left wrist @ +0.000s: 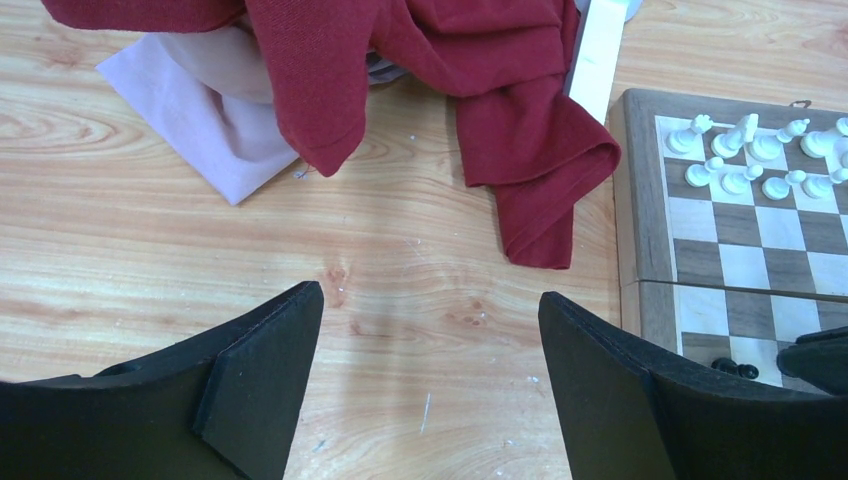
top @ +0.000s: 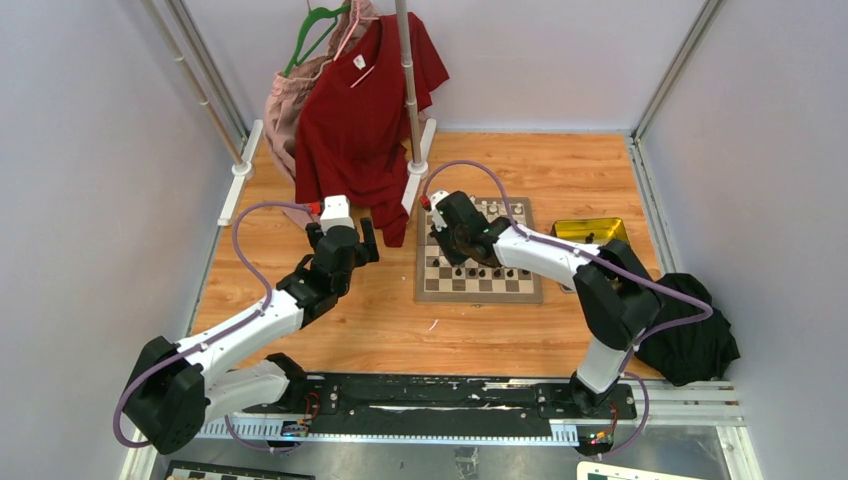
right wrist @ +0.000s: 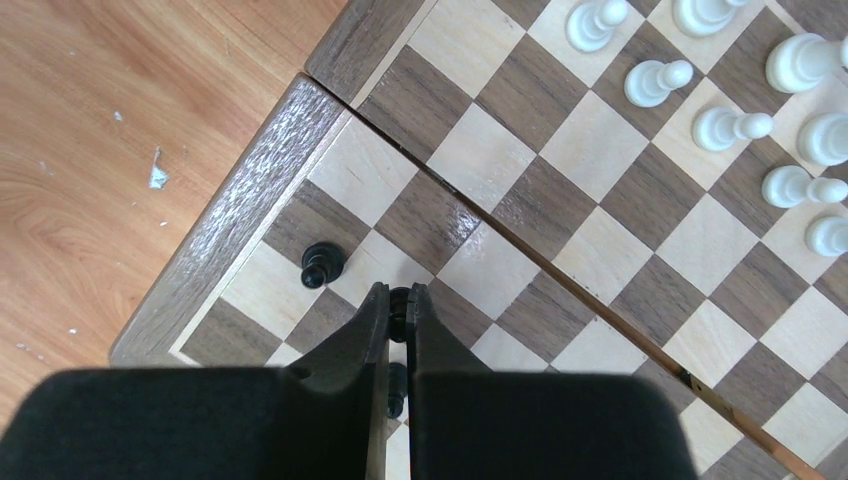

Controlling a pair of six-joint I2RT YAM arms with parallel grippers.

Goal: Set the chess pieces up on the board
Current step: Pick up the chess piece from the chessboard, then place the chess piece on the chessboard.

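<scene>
Above the board, right hand tight on a black piece; left hand wide apart, empty.

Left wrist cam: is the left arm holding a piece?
No, the left gripper is open above the wooden table, with nothing between its fingers.

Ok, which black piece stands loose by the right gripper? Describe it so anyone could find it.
Take the chessboard and go to the end away from the white pieces. Near the corner there, close to the board's edge, stands one small black pawn. Unlike the black piece pinched in the right gripper beside it, nothing touches it.
</scene>
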